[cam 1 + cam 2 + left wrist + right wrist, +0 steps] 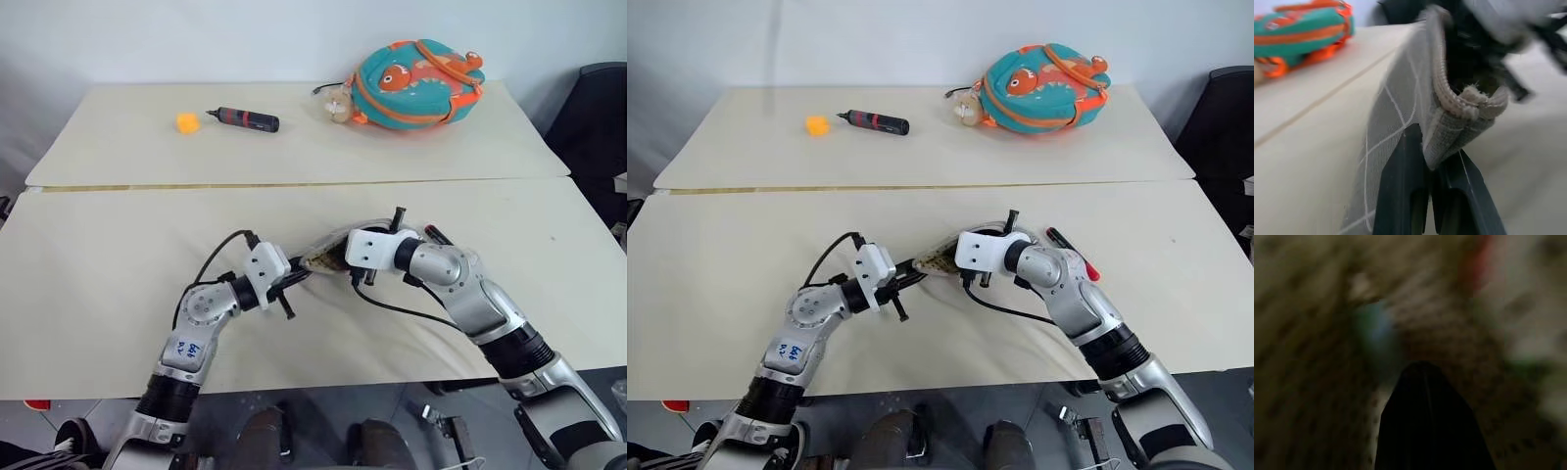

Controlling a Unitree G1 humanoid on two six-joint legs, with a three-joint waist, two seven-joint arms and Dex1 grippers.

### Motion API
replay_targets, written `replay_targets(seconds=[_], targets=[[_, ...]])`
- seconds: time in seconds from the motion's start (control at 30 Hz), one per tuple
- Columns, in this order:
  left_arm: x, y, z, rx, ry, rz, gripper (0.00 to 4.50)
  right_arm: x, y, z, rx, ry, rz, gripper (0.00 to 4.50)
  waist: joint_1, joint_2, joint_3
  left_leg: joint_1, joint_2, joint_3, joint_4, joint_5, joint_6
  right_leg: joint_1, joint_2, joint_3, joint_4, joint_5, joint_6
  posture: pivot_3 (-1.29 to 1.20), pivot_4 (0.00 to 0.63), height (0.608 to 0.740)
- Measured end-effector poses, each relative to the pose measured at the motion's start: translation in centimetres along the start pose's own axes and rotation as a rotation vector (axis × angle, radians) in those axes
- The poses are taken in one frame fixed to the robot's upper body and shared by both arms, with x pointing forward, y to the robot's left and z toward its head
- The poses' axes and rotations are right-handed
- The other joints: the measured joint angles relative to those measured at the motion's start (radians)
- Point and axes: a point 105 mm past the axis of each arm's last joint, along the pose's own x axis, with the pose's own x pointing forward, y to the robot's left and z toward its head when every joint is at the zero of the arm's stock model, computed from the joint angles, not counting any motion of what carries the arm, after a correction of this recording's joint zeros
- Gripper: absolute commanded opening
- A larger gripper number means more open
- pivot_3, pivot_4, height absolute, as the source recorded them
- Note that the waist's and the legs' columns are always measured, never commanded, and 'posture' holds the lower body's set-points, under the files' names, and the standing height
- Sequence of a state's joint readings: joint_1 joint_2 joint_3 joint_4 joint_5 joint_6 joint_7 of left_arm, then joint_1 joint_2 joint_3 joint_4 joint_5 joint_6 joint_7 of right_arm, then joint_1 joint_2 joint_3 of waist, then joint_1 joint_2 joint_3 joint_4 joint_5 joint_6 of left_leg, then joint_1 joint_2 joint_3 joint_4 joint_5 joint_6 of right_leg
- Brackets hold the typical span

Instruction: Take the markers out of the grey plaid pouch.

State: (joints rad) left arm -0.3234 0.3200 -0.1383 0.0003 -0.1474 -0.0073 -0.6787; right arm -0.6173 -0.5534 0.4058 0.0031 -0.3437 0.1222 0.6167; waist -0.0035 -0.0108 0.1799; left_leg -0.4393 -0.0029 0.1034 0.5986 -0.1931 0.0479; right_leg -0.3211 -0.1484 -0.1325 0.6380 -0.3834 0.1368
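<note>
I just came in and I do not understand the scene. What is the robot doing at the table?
The robot is working on a grey plaid pouch at the near table. Its left gripper is shut on the pouch's end, holding it up. The right gripper is pushed inside the open pouch, reaching for the markers. One black and red marker already lies on the table beside the right arm.

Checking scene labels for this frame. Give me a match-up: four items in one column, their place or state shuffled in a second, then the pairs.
Items
1. grey plaid pouch
2. fish backpack
3. black-and-red tool
4. orange ball

Places or states
A. far table, near its right end
B. pinched at one end by the left gripper
C. far table, leftmost of the things there
D. far table, lying just right of the orange ball

Pairs: 1-B, 2-A, 3-D, 4-C
</note>
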Motion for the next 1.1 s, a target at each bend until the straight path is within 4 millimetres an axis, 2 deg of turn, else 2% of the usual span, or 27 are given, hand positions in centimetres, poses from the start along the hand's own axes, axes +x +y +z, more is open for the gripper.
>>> replay_targets(seconds=[0.37,0.57,0.7,0.77,0.97,1.1], targets=[[-0.2,1.3,0.7,0.018,-0.009,0.031,0.0,0.0,0.6,0.6,-0.008,-0.029,0.03,4.44,0.001,0.0,0.0,0.0,0.0,0.0,0.001,0.0,0.0,0.0,-0.001,0.0,0.0,0.0,0.0,0.0,0.15,0.74],[-0.3,1.5,0.8,0.017,-0.012,0.039,0.0,-0.1,0.5,0.8,-0.021,-0.026,0.024,4.47,0.001,0.0,0.0,0.0,0.0,0.0,0.001,0.0,0.0,0.0,0.0,0.0,0.0,0.0,0.0,0.0,0.15,0.74],[-0.4,1.5,0.8,0.016,-0.013,0.043,0.0,-0.1,0.5,0.8,-0.022,-0.02,0.025,3.6,0.001,0.0,0.0,0.0,0.0,0.0,0.001,0.0,0.0,0.001,0.0,0.0,0.0,0.0,0.0,0.0,0.15,0.74],[-0.4,1.6,0.8,0.012,-0.017,0.047,0.0,0.0,0.5,0.8,-0.027,-0.018,0.019,2.93,0.001,0.0,0.0,0.0,0.0,0.0,0.001,0.0,0.0,0.0,0.0,0.0,0.0,0.0,0.0,0.0,0.15,0.74],[-0.2,1.5,1.0,-0.063,-0.041,0.037,0.0,0.5,0.5,1.5,-0.021,-0.039,0.005,2.93,0.001,0.0,0.0,0.0,0.0,0.0,0.001,0.0,0.0,0.0,0.0,0.0,0.0,0.0,0.0,0.0,0.15,0.74],[0.2,1.5,2.3,-0.092,-0.078,0.006,0.0,1.0,-0.1,1.7,-0.049,-0.033,-0.013,2.93,0.0,0.0,0.0,0.0,-0.001,0.0,0.001,0.0,0.0,0.001,0.0,0.0,0.0,0.0,0.0,0.0,0.15,0.74]])
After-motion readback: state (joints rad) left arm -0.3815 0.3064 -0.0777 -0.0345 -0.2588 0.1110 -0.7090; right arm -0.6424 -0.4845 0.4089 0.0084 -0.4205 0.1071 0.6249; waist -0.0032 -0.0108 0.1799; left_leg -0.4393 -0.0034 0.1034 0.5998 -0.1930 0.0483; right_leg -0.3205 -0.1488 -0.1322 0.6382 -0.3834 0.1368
